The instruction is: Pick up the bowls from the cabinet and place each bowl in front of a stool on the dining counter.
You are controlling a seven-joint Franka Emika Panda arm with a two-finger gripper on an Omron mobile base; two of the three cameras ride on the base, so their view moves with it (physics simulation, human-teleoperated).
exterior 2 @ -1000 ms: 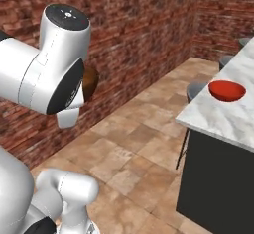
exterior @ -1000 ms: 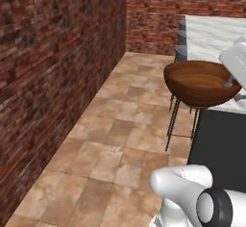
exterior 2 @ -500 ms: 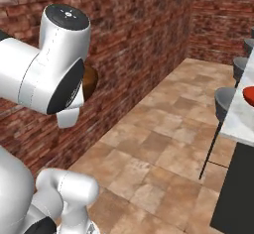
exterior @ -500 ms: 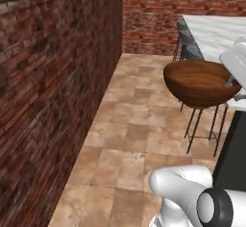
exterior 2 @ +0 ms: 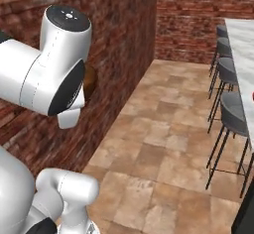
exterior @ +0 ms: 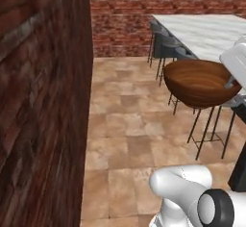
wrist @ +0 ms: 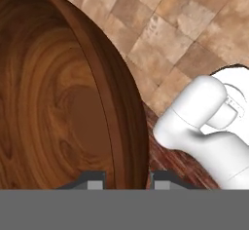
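Kitchen interior, rendered: tan stone-tile floor [exterior: 129, 139], red brick wall [exterior: 43, 106] close along the 9 o'clock side of the left base view, a second brick wall closing the far end at 12 o'clock. Item one, gripper [wrist: 127, 181]: both dark fingertips rise at 6 o'clock of the hand view, pinched on the rim of the wooden bowl [exterior: 202, 82], one tip inside the rim, one outside. Item two, wooden bowl: dark brown, glossy, with ring-like grain swirling across its inner face; wide, round, thick-rimmed; carried in the air at 3 o'clock of the left base view, upright, its rim level, well above the floor and in front of the stools [exterior: 166, 45]. Item three, stools: a row of like pieces, round dark grey cushioned seats on thin black legs, standing along the near edge of the dining counter [exterior: 206, 31]; seen again at 3 o'clock of the right base view. Item four, dining counter: white marble slab with grey veins, edge running from 1 o'clock toward 3 o'clock in the left base view. Open room: a broad bare floor lane between the brick wall and the stool row, running to the far wall.
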